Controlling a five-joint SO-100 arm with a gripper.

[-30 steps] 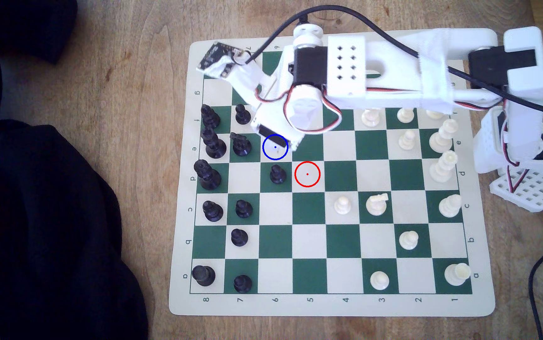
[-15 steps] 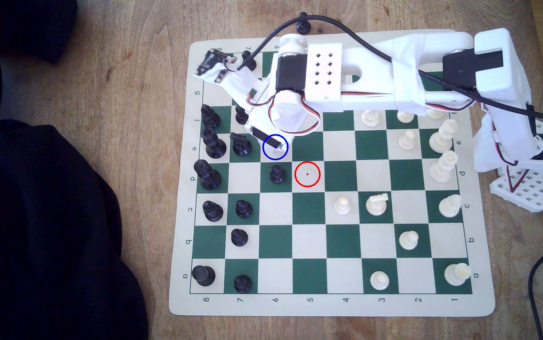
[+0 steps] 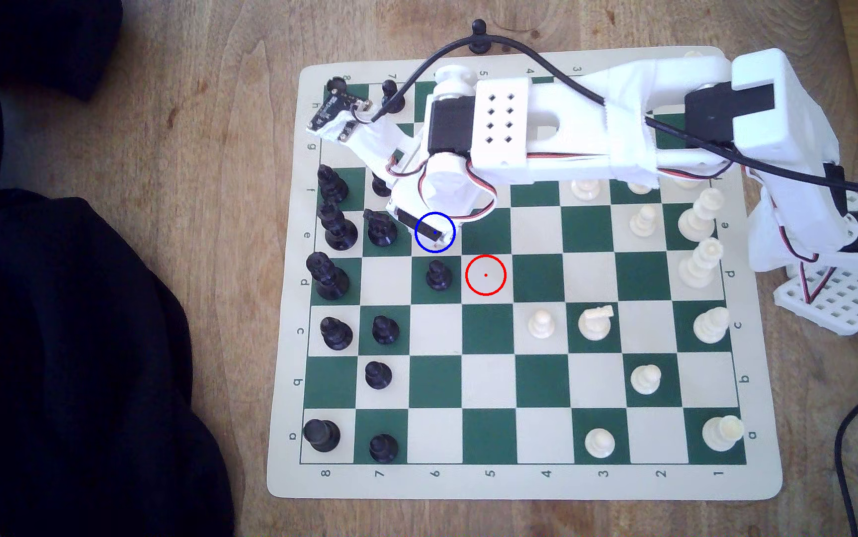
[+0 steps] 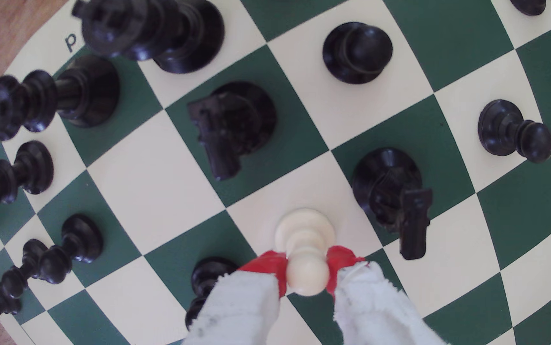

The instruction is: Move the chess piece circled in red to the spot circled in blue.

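Wrist view first: the gripper (image 4: 307, 275) has its two red-tipped fingers (image 4: 272, 265) clenched on the round head of the chess piece (image 4: 305, 239) — a small cream pawn held upright, its flared base over a cream square; whether the base touches the board I cannot tell. A black knight (image 4: 231, 129) stands on the green square just beyond it, a second black knight (image 4: 392, 195) on the green square beside it, and a black pawn (image 4: 206, 282) sits close against one finger, so room around the held pawn is tight.

In the exterior view the arm reaches in from the chessboard's (image 3: 282, 485) right edge toward its upper-left part, and the gripper (image 3: 437, 235) covers the spot (image 3: 419, 242) — the blue-ringed cream square. The red-ringed square (image 3: 486, 275), diagonally next to it, stands bare. The middle and lower middle of the board lie mostly open; black pieces crowd the left edge, white ones the right.
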